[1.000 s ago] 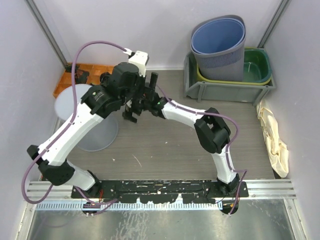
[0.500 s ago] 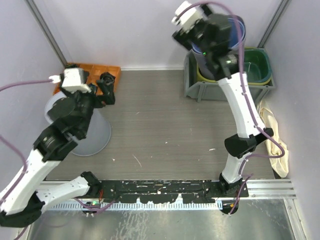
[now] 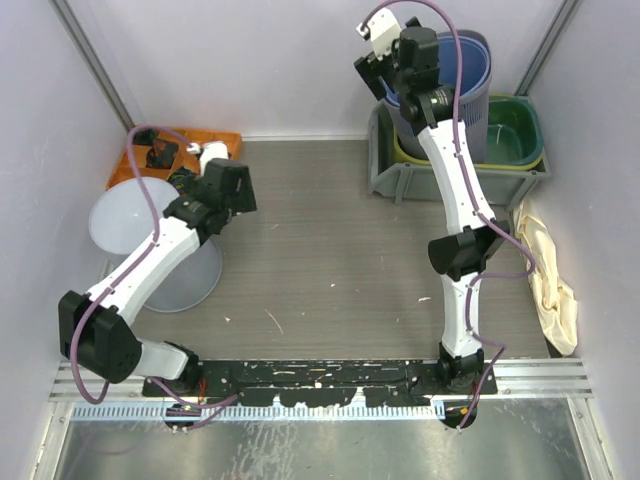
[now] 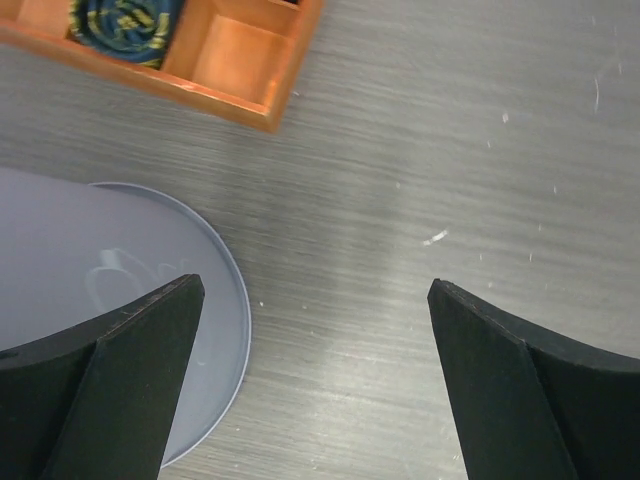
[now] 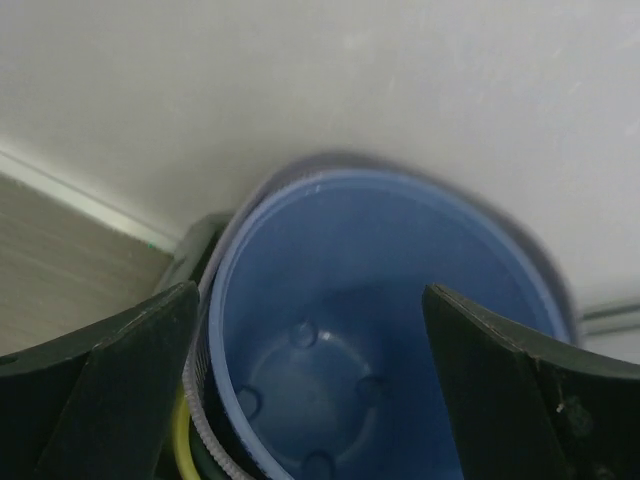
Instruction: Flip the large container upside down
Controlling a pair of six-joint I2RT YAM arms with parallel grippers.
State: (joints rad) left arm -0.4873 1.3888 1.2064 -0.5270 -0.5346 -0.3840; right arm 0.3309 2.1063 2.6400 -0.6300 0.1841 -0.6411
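A large pale grey container (image 3: 165, 255) stands at the table's left with its flat closed end up and its wider end down. Its side and wide lower rim show in the left wrist view (image 4: 110, 280). My left gripper (image 3: 222, 188) hangs open and empty above the table, just right of the container (image 4: 315, 380). My right gripper (image 3: 400, 55) is raised at the back, open and empty, over a blue bin (image 3: 440, 70) nested in a grey mesh basket (image 3: 450, 125). The right wrist view looks down into the blue bin (image 5: 330, 360).
An orange compartment tray (image 3: 185, 145) lies at the back left, holding a dark blue and yellow item (image 4: 125, 22). A grey crate (image 3: 450, 182) at the back right holds the basket and a green basin (image 3: 515, 130). A cream cloth (image 3: 548, 270) lies along the right wall.
Both arms left the table's middle, where their grippers were close together. The right arm rose over the blue bin. The left arm swung left beside the pale container, which has shifted a little to the left.
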